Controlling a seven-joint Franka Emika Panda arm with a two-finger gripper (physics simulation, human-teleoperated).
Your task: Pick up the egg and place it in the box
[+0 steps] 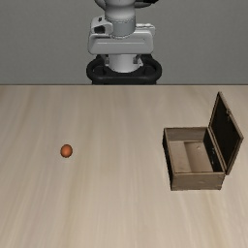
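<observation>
A small brown egg (66,150) lies on the wooden table (107,203) toward the exterior view's left. A dark wooden box (199,153) sits on the exterior view's right, its lid (227,128) tilted up and back so the inside is bare. The robot's white base and arm (121,44) stand at the far edge of the table, well away from both the egg and the box.
A grey wall rises behind the table's far edge. A wide stretch of wood lies between the egg and the box.
</observation>
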